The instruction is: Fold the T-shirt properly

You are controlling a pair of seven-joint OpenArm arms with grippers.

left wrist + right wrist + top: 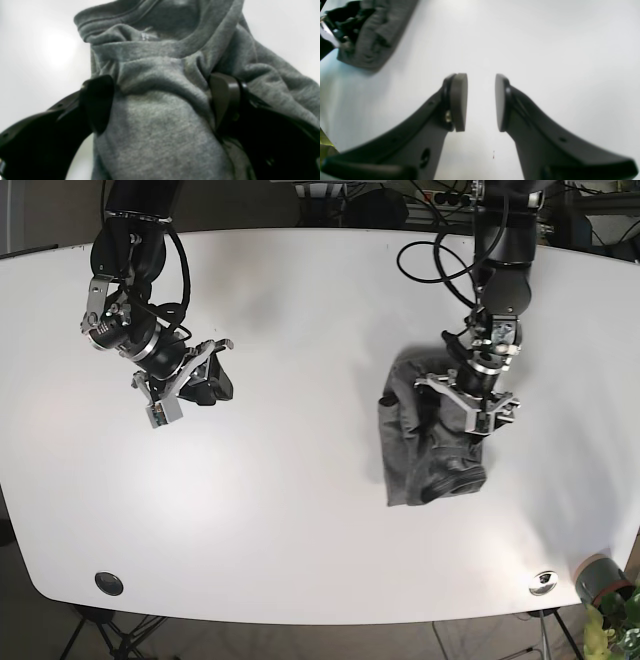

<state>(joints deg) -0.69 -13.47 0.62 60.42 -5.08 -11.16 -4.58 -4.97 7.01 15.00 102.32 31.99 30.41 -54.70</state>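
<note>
The left end effector (160,100) sits down in the bunched T-shirt (435,445), its fingers spread with a ridge of grey cloth between them; to fold well, I judge it should close on one layer near the collar just ahead of it, then lift and draw that edge flat. Count: one T-shirt, one tabletop (300,510), two arms, the right end effector (481,102) apart, empty, well away.
</note>
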